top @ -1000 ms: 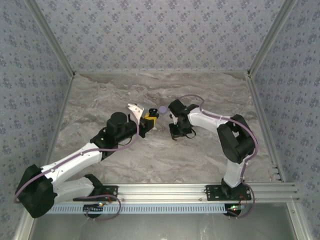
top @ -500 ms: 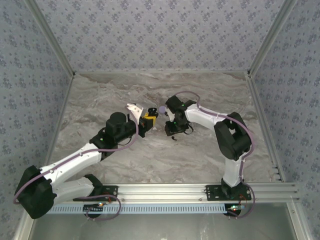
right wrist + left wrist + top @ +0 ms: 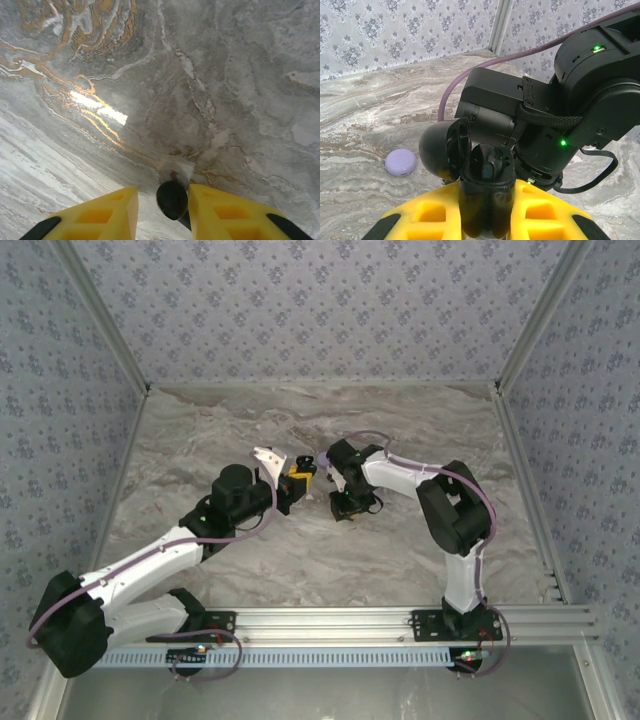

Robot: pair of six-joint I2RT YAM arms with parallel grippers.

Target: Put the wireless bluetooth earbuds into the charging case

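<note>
One black earbud [image 3: 171, 199] lies lengthwise between the right hand's [image 3: 162, 194] parted fingers [image 3: 220, 206].

R hand [image 3: 341, 508] nearer L hand [image 3: 302, 478]

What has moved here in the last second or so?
The right arm swung left, carrying the right gripper nearer the left gripper. The left arm stayed put, shut on the open black case; the lilac puck on the table did not move either.
</note>
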